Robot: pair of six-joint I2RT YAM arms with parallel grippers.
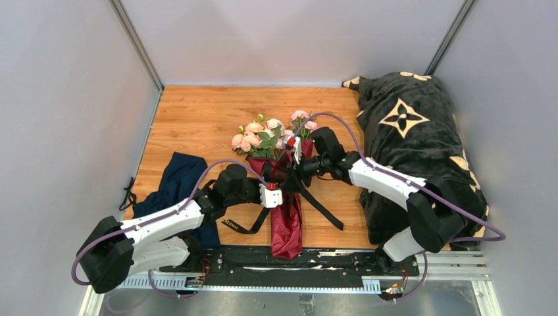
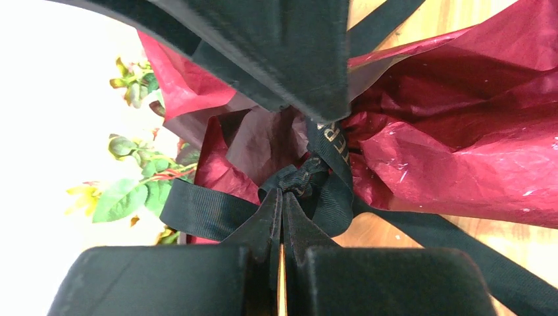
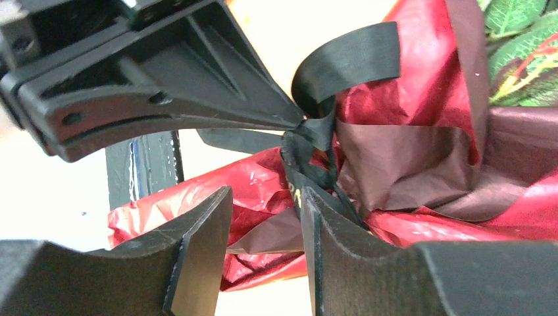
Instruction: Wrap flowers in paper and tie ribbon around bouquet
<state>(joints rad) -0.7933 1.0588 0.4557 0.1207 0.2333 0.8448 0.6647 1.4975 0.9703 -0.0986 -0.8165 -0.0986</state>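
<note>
Here, the left arm is being held low over the table (image 1: 197, 112), reaching from the near left corner toward the middle, its wrist turned in at the bouquet (image 1: 289, 214). The left gripper (image 2: 281, 205) is being kept clenched, its fingertips pressed together on the ribbon (image 2: 197, 212) right at the knot. The right arm is being held bent from the near right corner, and the right gripper (image 3: 266, 194) is being presented to the same knot from the opposite side. Its jaws are being held apart with nothing grasped between them; one finger is being held just beside the ribbon.

The flowers (image 1: 263, 135) are being contained in a cone of the paper (image 1: 286, 240), with the blooms pointing at the far wall and the narrow end lying toward the arm bases. The cone is being cinched at its waist by the ribbon, and two loose tails are being left trailing on the wood at either side. A navy cloth (image 1: 172, 181) is lying beside the left arm, and a black blanket (image 1: 408, 138) is lying heaped along the right edge.
</note>
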